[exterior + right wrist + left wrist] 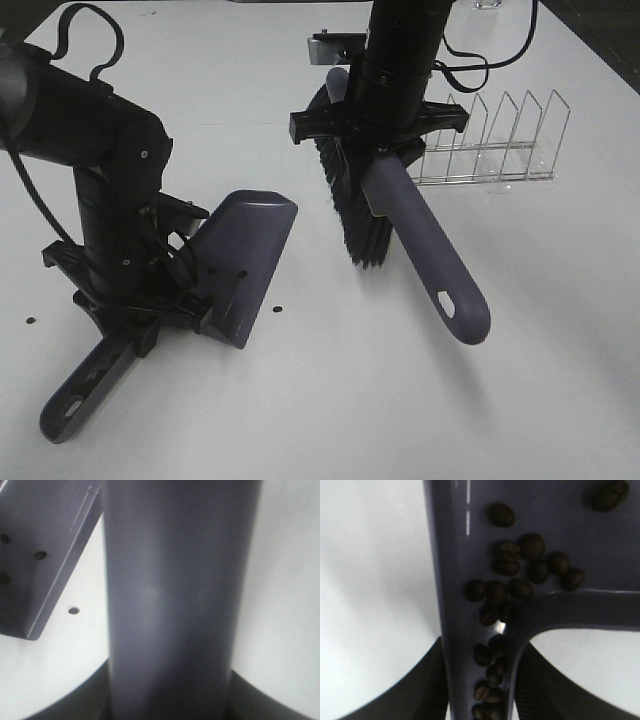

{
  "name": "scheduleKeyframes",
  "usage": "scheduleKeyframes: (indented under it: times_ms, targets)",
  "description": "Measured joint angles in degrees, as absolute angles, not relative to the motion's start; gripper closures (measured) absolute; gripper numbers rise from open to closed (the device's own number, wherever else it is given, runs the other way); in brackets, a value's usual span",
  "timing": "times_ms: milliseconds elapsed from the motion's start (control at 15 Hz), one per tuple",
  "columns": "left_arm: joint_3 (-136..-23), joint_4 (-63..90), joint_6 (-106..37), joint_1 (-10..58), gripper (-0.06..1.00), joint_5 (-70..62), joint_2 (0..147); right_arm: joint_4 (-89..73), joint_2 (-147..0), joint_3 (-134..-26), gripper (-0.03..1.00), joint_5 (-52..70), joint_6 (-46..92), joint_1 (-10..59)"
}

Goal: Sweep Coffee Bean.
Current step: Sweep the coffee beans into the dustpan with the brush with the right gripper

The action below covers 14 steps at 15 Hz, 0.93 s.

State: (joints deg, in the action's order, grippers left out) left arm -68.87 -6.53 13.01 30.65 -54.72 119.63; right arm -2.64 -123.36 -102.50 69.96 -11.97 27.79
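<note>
Counting one dustpan; one brush; two coffee beans on table.

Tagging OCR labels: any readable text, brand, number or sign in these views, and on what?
None readable in any view.
dustpan: plain, no print; the pale dashes on its wall in the left wrist view look like glare, not characters.
brush: plain, no print.
wire rack: no label visible.

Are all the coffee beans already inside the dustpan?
No, in the exterior high view one coffee bean lies on the table just beside the dustpan.
</note>
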Motion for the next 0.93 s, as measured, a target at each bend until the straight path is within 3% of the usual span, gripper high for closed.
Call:
scheduleKeyframes:
  times_ms: [200, 533, 933]
  targets:
    - [-68.4, -6.8, 12.6, 30.7, 0.62, -53.5, 119.2, -2.6, -123.3, -95.7, 0.68, 68.9, -15.2, 27.8]
    - [-68.4, -6.9, 12.4, 30.7, 0.62, -52.0, 119.2, -5.3, -128.3, -94.4, 0.68, 63.1, -17.5, 27.8]
    - [-68.4, -7.0, 12.5, 30.7, 0.62, -51.7, 119.2, -24.6, -132.4, -94.8, 0.68, 55.6, -10.7, 32.4]
